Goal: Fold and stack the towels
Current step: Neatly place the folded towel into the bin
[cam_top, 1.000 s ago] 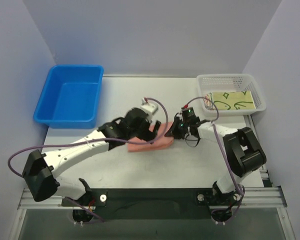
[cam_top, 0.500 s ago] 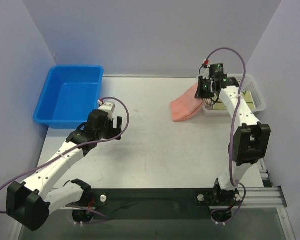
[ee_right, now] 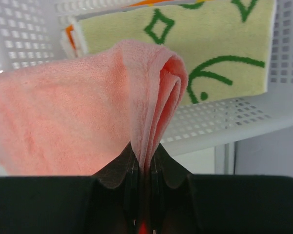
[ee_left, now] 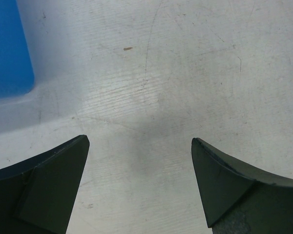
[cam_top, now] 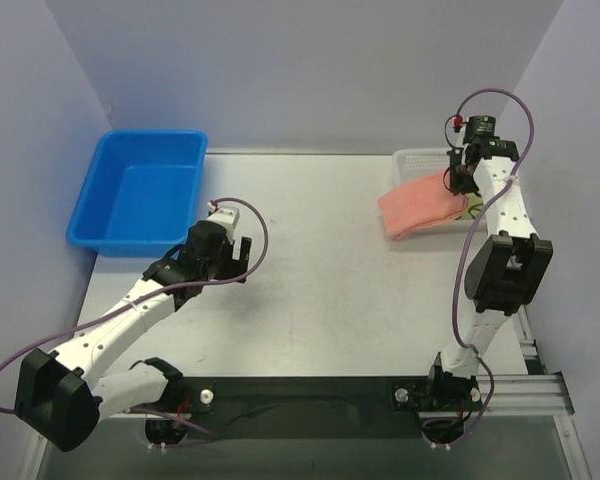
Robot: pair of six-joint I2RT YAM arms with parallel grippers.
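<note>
A folded salmon-pink towel hangs from my right gripper, which is shut on its folded edge. The towel is held above the left end of the white basket, and its free part droops past the basket's rim toward the table. Inside the basket lies a folded pale green towel with dark-green outlines, and an orange edge peeks out beneath it. My left gripper is open low over bare table, holding nothing.
A blue bin stands at the back left, and its corner shows in the left wrist view. Purple walls close in the table on three sides.
My right arm has carried the pink towel from the table's middle up and right to the basket. My left arm has let go of it and drawn back to the left.
</note>
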